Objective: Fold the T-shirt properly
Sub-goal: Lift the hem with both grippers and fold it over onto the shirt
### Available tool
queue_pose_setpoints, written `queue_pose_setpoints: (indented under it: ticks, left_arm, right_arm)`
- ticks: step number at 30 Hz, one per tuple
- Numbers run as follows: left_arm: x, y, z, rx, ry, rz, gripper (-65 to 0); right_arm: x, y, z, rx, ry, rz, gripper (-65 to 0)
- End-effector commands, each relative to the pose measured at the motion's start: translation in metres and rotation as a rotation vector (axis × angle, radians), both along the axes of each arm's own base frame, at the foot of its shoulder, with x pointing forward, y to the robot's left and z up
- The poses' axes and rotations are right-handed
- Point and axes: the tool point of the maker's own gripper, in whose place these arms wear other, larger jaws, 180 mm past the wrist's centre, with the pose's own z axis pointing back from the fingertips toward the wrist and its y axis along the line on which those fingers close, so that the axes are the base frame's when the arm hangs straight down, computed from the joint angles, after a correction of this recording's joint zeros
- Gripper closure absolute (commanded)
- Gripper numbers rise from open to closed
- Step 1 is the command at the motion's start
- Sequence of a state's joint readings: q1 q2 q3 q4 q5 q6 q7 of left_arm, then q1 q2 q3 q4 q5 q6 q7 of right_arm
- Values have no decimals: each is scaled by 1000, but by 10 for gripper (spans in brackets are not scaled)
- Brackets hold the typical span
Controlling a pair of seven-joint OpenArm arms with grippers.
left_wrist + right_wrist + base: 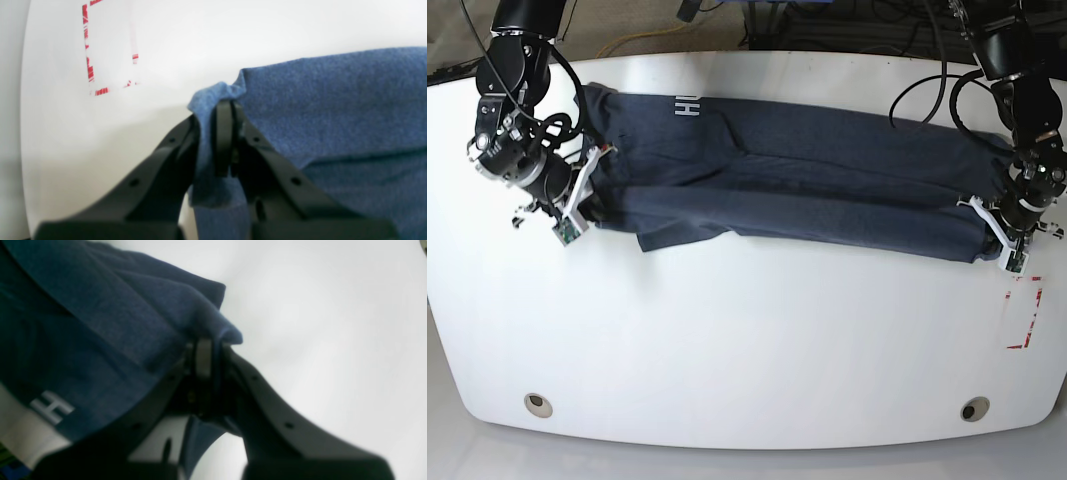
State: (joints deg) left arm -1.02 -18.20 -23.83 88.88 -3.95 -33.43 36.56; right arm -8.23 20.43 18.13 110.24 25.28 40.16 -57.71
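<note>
Black left gripper clenched on one end of T-shirt, right gripper pinching the other. Stretched as a long band across white table (lengthwise fold seemingly done). Crosswise folds, by judgement, not yet made.

Table open before the T-shirt; rear cables seemingly crowd.

Both arms are glossy black, jointed housings with black cables looping beside them. Each wrist carries a white bracket. The matte black plastic fingers taper forward, dotted with small screw holes.
</note>
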Motion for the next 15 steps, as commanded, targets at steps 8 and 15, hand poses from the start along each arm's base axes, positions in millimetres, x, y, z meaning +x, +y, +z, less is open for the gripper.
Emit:
queue_pose_setpoints:
  ticks: [8, 15]
  left_arm:
    - [-27, 4, 3, 79, 44, -14, 0]
    - [-52, -1, -17, 117, 150, -115, -96]
  right_arm:
    - [-42, 4, -23, 33, 78, -36, 0]
    - [-61, 7, -36, 41, 132, -42, 0]
